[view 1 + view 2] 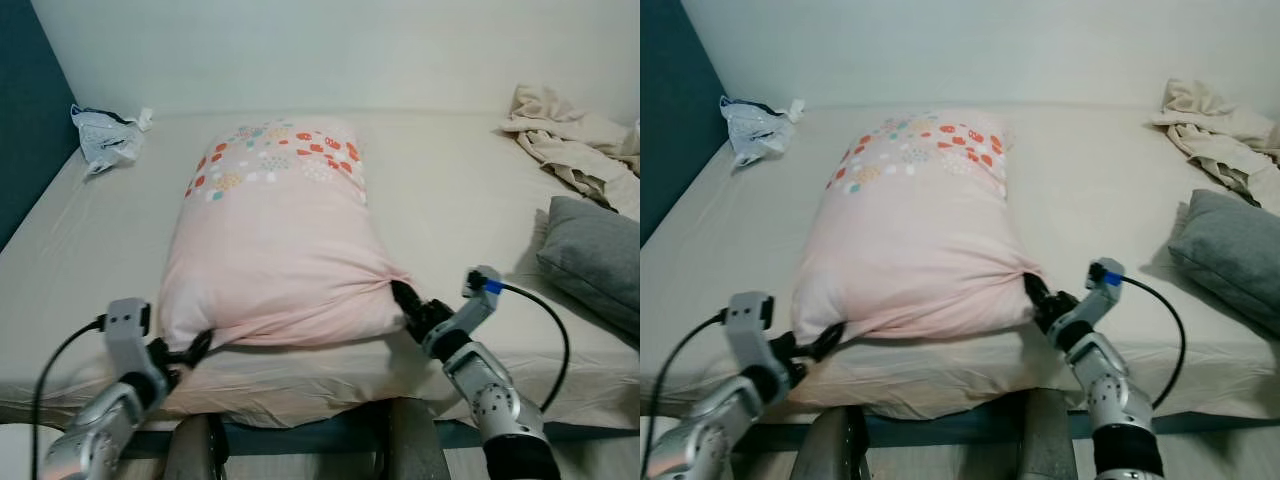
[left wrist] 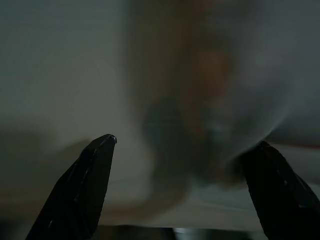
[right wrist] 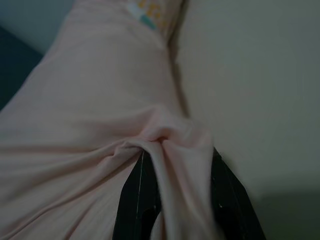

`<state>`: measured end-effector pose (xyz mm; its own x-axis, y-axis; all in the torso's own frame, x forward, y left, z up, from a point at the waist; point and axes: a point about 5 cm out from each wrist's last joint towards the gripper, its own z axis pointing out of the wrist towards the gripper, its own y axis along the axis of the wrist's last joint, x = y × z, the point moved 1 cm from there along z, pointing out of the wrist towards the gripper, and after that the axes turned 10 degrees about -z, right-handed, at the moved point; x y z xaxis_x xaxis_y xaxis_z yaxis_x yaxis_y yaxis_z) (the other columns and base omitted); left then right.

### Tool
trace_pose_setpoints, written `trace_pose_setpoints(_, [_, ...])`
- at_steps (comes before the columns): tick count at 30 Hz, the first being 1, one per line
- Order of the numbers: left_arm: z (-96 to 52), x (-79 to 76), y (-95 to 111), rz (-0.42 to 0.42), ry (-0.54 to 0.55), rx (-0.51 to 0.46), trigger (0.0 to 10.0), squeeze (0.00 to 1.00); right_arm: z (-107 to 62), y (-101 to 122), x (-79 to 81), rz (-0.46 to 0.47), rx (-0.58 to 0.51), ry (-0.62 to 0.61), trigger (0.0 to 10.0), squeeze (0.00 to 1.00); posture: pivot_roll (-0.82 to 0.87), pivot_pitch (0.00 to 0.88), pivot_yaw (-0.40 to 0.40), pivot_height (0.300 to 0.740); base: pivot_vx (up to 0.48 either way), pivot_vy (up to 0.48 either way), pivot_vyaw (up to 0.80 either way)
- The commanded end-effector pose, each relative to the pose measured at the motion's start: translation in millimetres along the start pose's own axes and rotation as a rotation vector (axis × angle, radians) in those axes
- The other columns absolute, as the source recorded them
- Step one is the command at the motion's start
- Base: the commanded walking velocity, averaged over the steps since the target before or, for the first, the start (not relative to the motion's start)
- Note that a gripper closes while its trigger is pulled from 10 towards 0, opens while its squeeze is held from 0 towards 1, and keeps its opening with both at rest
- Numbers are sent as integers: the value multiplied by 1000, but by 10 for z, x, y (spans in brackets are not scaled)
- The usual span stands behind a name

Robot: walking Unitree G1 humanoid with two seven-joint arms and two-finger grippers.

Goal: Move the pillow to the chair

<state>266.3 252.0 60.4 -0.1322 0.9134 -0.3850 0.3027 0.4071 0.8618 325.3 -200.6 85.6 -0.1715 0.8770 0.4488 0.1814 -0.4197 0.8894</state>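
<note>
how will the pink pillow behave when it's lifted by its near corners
Probably floppy: the pink pillow already bunches into folds where the right pincer pinches its corner. It looks puffy, so likely light for its bulk. The middle may sag between the right pincer and the left pincer, which is open at the other corner.

I'm looking down at bed (image 1: 450, 200) with beige sheet, spanning room width. Pale wall (image 1: 350, 50) running behind it, dark teal wall (image 1: 25, 130) closing in on left. Dark bed frame (image 1: 330, 430) showing under mattress edge. Soft, even light falling across everything.
</note>
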Motion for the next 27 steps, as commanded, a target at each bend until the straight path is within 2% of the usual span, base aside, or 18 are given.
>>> trace_pose_setpoints(1, [-59,229,49,31,115,-14,10000,0,-82,133,-261,-24,-55,-135,0,0,48,120,-43,513,0,0,0])
trace_pose_setpoints(7, [-100,301,105,66,144,-25,10000,0,-116,193,-397,-46,-65,-194,0,0,43,115,-39,513,0,0,0])
trace_pose_setpoints(8, [-99,385,157,64,214,-57,10000,0,-140,190,-467,-79,-22,-202,0,0,39,113,-36,513,0,0,0])
trace_pose_setpoints(9, [-99,385,157,64,214,-57,10000,0,-140,190,-467,-79,-22,-202,0,0,39,113,-36,513,0,0,0])
trace_pose_setpoints(10, [-94,411,177,59,241,-70,10000,0,-155,178,-498,-113,15,-194,0,0,39,113,-36,513,0,0,0])
trace_pose_setpoints(11, [-72,419,210,51,262,-88,10000,0,-210,168,-593,-206,101,-177,0,0,39,113,-36,513,0,0,0])
trace_pose_setpoints(12, [-72,419,210,51,262,-88,10000,0,-210,168,-593,-206,101,-177,0,0,39,113,-36,513,0,0,0])
trace_pose_setpoints(14, [-50,385,213,56,253,-88,10000,0,-285,231,-749,-290,149,-213,0,0,35,112,-35,513,0,0,0])
trace_pose_setpoints(15, [-33,358,209,58,243,-86,10000,0,-346,355,-898,-358,159,-280,0,0,34,111,-33,513,0,0,0])
trace_pose_setpoints(16, [-33,358,209,58,243,-86,10000,0,-346,355,-898,-358,159,-280,0,0,34,111,-33,513,0,0,0])
trace_pose_setpoints(17, [-15,328,204,60,235,-85,10000,0,-420,527,-1056,-419,155,-365,0,0,26,111,-30,513,0,0,0])
trace_pose_setpoints(18, [19,280,198,58,222,-86,10000,0,-562,950,-1290,-494,90,-536,0,0,23,110,-28,513,0,0,0])
trace_pose_setpoints(19, [32,263,196,56,218,-87,10000,0,-618,1123,-1351,-511,51,-596,0,0,23,110,-28,513,0,0,0])
trace_pose_setpoints(21, [50,232,187,55,211,-87,10000,0,-696,1373,-1410,-532,-12,-667,0,0,18,108,-27,513,0,0,0])
trace_pose_setpoints(23, [58,217,180,57,207,-86,10000,0,-736,1480,-1433,-542,-38,-698,0,0,14,106,-27,513,0,0,0])
trace_pose_setpoints(24, [75,187,167,61,198,-85,10000,0,-823,1697,-1471,-567,-85,-762,0,0,13,105,-28,513,0,0,0])
trace_pose_setpoints(25, [75,187,167,61,198,-85,10000,0,-823,1697,-1471,-567,-85,-762,0,0,13,105,-28,513,0,0,0])
trace_pose_setpoints(27, [99,142,152,65,184,-83,10000,0,-970,2029,-1502,-631,-151,-861,0,0,14,106,-28,513,0,0,0])
